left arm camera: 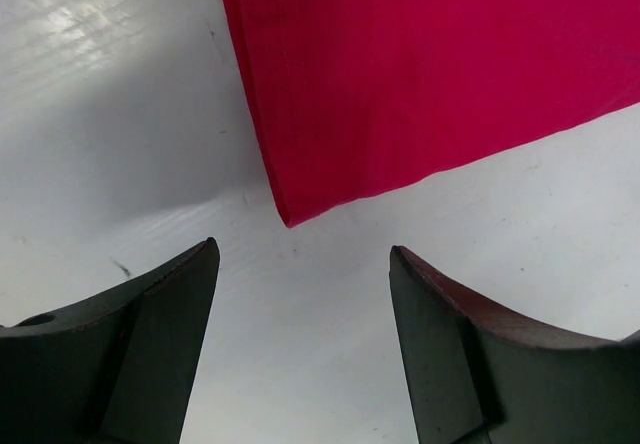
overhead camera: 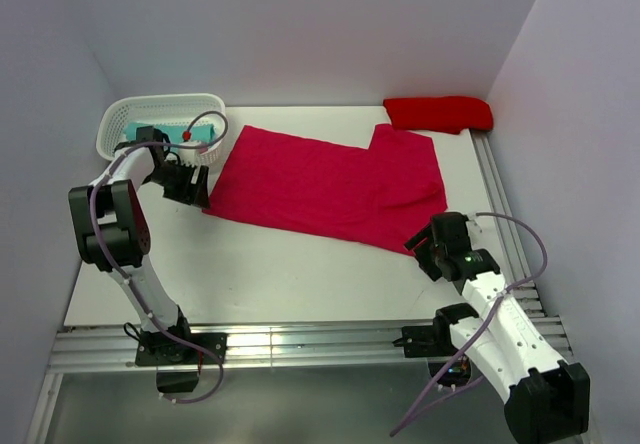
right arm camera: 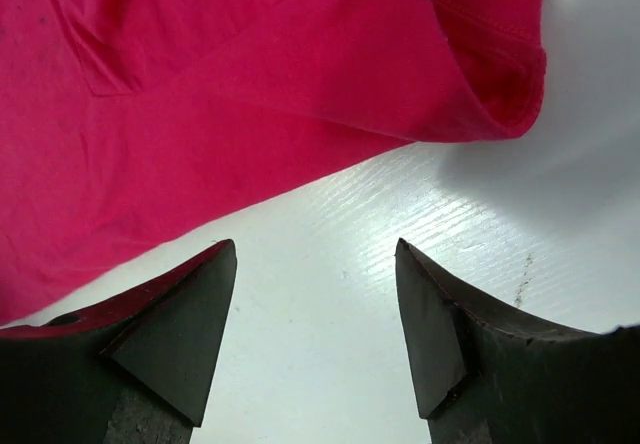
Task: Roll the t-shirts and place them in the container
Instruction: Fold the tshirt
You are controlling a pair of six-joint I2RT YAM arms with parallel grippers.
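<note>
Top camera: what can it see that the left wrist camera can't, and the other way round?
Only the top camera shows the white basket, the scarlet t-shirt at the back right, and the right gripper, open beside a corner of the crimson t-shirt. Only the left wrist camera shows, close up, the layered folded edges at that shirt's left corner. Both show the crimson t-shirt lying on the white table and the left gripper, open and empty, just short of that corner.
</note>
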